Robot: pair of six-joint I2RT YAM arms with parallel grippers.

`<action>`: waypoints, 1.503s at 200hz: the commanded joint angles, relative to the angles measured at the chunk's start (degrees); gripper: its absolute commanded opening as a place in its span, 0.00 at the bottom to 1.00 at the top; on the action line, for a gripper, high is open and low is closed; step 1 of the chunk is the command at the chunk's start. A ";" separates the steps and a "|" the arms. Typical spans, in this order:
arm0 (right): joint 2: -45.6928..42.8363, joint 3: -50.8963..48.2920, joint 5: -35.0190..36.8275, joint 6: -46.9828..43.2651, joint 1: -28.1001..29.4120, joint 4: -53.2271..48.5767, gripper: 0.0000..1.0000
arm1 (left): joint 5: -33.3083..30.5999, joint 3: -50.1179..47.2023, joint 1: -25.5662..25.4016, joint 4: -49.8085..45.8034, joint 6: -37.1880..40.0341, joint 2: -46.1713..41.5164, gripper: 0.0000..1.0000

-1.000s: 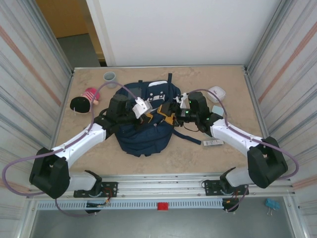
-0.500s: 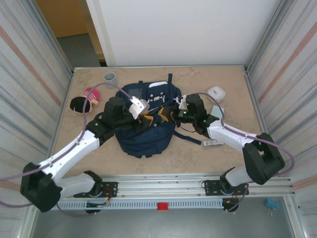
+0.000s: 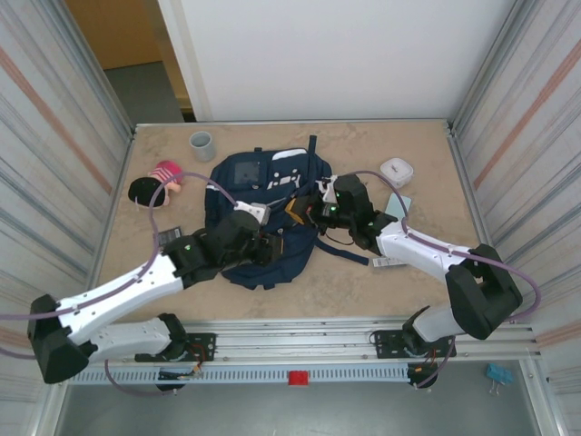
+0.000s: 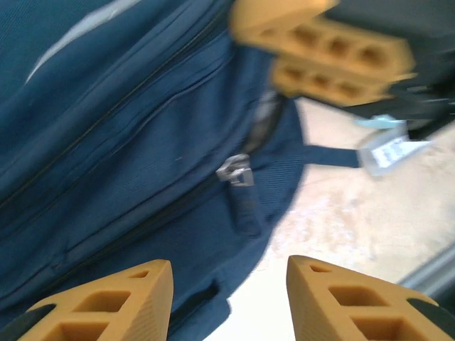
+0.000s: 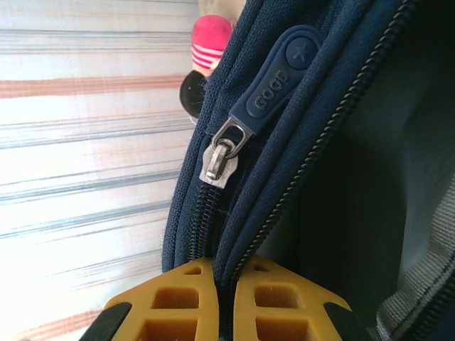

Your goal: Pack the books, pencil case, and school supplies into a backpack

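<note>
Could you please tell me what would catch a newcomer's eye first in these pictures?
The large navy blue fabric backpack at the centre of the table dominates. The right tool is pinched shut on its fabric edge beside a zipper, while the left tool hovers open above a zipper pull. A small pink-striped doll lies left of the backpack.
</note>
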 commanded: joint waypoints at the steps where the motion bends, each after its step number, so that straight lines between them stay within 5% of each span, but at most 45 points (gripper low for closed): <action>1: -1.06 3.10 1.13 -2.24 0.73 1.55 0.04 | -7.09 3.01 -1.22 -2.83 -8.43 1.84 0.46; 114: -1.01 3.93 0.77 -2.50 1.86 1.43 0.04 | -7.20 6.54 -1.22 2.43 -7.92 10.11 0.48; 158: -1.97 3.85 0.77 -2.85 2.25 0.97 0.04 | -8.76 8.26 -1.22 1.17 -9.59 13.15 0.36; 226: -2.97 3.56 0.46 -4.63 1.07 -1.47 0.03 | -9.18 4.75 -1.22 1.06 -10.56 9.86 0.00; 300: -6.15 1.86 -7.57 -9.59 -12.54 -7.79 0.04 | -7.98 -5.35 0.38 -0.39 -9.50 0.14 0.00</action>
